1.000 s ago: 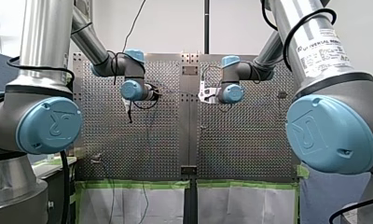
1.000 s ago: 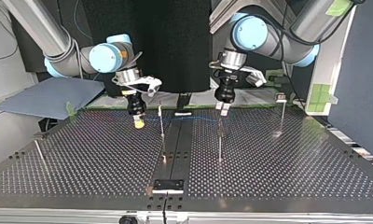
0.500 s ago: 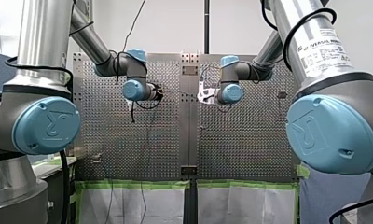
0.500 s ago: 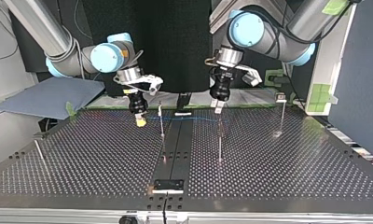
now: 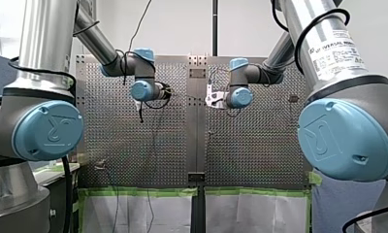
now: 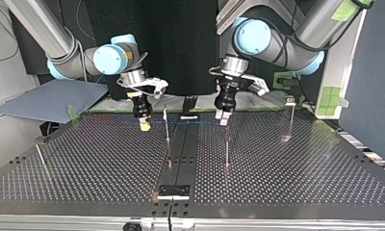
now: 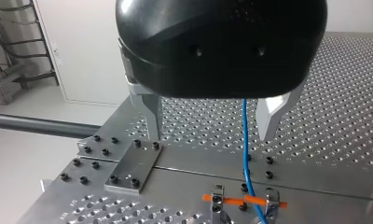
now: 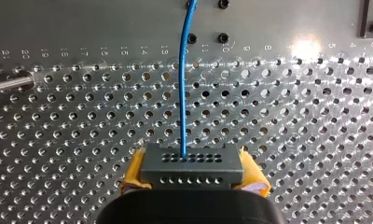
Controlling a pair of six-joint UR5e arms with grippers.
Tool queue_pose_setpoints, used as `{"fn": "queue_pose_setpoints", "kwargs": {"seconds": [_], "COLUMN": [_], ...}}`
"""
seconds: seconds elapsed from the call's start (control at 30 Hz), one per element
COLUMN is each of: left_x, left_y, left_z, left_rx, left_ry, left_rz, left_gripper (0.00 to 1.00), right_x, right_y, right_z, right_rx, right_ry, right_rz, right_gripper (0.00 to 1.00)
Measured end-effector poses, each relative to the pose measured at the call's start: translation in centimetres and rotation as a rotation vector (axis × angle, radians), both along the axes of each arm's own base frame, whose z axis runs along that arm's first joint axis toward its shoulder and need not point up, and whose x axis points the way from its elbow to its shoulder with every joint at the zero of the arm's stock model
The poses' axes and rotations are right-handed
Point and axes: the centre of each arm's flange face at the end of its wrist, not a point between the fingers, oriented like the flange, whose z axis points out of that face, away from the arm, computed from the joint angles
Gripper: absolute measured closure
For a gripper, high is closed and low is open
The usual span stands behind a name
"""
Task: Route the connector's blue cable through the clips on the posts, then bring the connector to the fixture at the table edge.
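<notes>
My right gripper (image 8: 194, 173) is shut on a grey connector (image 8: 192, 164), which sits between its yellow pads (image 8: 133, 175). A blue cable (image 8: 183, 79) leaves the connector and runs ahead over the perforated plate. In the top view my right gripper (image 6: 143, 126) hangs at the left, just above the table. The blue cable (image 6: 193, 122) stretches from it past a thin post (image 6: 166, 126) to my left gripper (image 6: 223, 118). My left gripper (image 7: 212, 130) is open, and the blue cable (image 7: 245, 140) passes between its metal fingers (image 7: 152, 116), untouched, down to an orange-barred clip (image 7: 243, 199).
A second post (image 6: 226, 150) stands below my left gripper. A clip post (image 6: 291, 115) rises at the top view's right, and a slanted rod (image 6: 41, 159) at its left. The fixture (image 6: 173, 191) sits at the near table edge, on the dark centre strip.
In the top view my left gripper has shifted left and slightly down, over the cable. My right gripper drifted slightly sideways early on, then rose a little with the connector.
</notes>
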Motion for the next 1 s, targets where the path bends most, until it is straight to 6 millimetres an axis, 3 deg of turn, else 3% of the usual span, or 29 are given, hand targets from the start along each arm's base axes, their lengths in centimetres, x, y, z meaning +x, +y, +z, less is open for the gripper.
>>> {"fn": "queue_pose_setpoints", "kwargs": {"seconds": [0.23, 0.73, 1.0], "left_x": [0.6, 1.8, 3.1], "left_y": [-0.8, -1.8, -2.6], "left_z": [-0.9, -0.8, -2.5], "left_rx": [0.014, 0.024, 0.083], "left_ry": [0.022, 0.028, 0.065], "left_rz": [-0.009, -0.013, 0.018], "left_gripper": [0.00, 0.00, 0.00], "right_x": [-0.1, 0.0, 0.1], "right_y": [-0.1, -0.1, 0.0], "right_z": [0.0, -0.2, -0.3], "right_rx": [-0.001, 0.002, 0.004], "right_ry": [-0.001, 0.001, 0.003], "right_rz": [-0.002, 0.000, 0.002], "right_gripper": [1.00, 1.00, 1.00]}}
